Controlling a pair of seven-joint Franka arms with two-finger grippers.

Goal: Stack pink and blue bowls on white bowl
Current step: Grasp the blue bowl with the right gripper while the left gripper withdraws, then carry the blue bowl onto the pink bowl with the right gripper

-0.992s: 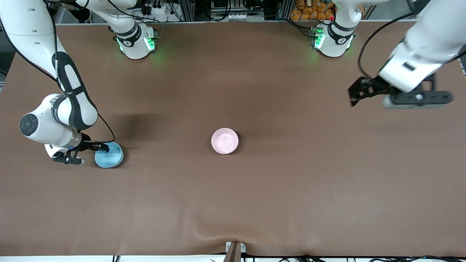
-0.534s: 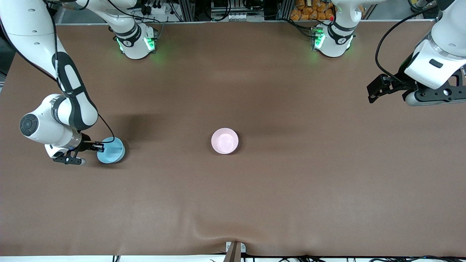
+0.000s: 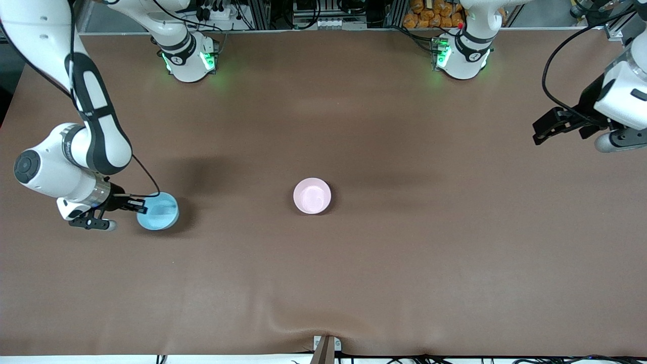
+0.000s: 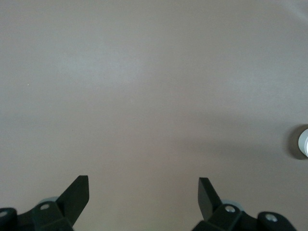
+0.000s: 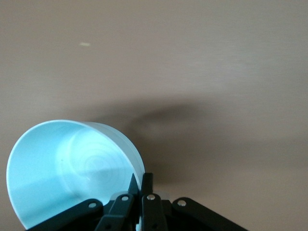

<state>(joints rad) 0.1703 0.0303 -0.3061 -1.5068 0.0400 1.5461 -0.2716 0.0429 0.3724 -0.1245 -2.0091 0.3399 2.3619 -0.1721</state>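
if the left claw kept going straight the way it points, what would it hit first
Probably just the bare table: the open left claw has nothing between or ahead of its fingers. A pale object sits well off that line.

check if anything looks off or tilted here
The blue bowl sits tilted rather than flat: the right gripper is shut on its rim at the right arm's end of the table. The pink bowl sits upright mid-table. The left gripper hangs open over the left arm's end. Nothing spilled or damaged.

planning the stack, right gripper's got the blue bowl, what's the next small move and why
Probably lift and carry it toward the pink bowl: the right gripper is shut on the blue bowl rim, and the left gripper, open, waits at its end.
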